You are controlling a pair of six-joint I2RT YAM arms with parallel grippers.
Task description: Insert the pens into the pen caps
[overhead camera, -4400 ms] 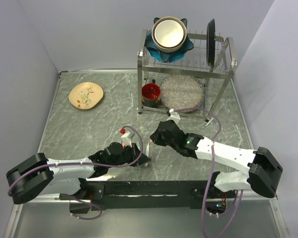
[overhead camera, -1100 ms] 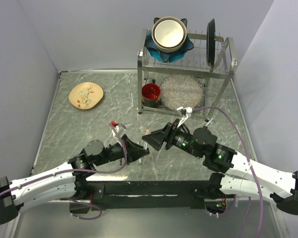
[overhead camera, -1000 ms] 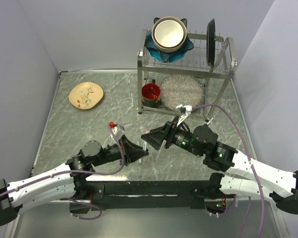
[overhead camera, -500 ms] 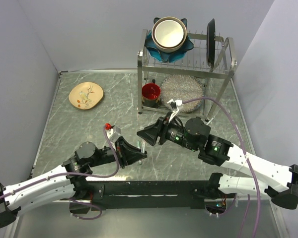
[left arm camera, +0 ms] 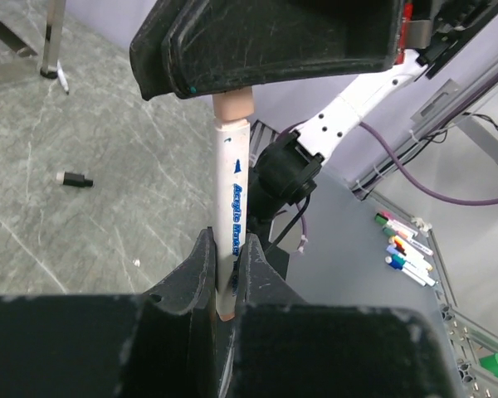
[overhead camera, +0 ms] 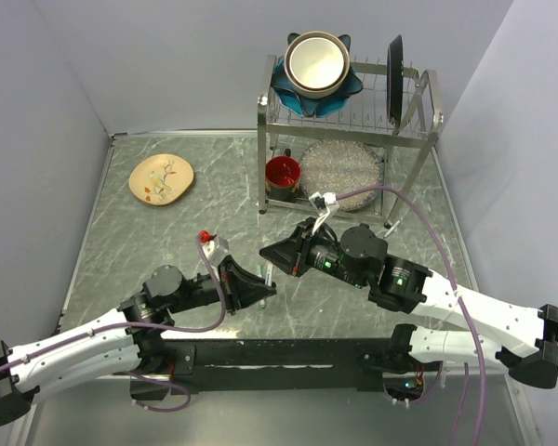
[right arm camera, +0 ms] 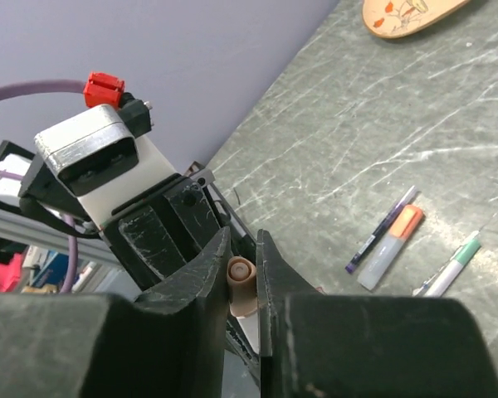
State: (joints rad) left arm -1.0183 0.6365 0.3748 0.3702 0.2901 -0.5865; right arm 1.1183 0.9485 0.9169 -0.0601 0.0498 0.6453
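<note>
My left gripper [left arm camera: 227, 249] is shut on a white pen with blue lettering [left arm camera: 233, 199] and holds it above the table. My right gripper [right arm camera: 241, 249] is shut on a salmon cap [right arm camera: 241, 280], which sits on the end of that pen [left arm camera: 232, 106]. In the top view the two grippers meet tip to tip, left [overhead camera: 259, 290] and right [overhead camera: 272, 255], with the pen [overhead camera: 268, 275] between them. A small black cap [left arm camera: 73, 178] lies on the table. A purple pen [right arm camera: 382, 229], an orange-capped marker [right arm camera: 390, 246] and a teal-capped pen [right arm camera: 452, 265] also lie on the table.
A metal dish rack [overhead camera: 349, 121] stands at the back with a bowl [overhead camera: 316, 63], a red cup [overhead camera: 282, 174] and a glass plate [overhead camera: 339, 172]. A tan plate [overhead camera: 162, 178] lies at the back left. Another pen [left arm camera: 61, 79] lies by a rack leg.
The right gripper, open a moment ago, has just closed again on the cap. Since 4.4 s ago both arms have lifted and turned to face one another.
</note>
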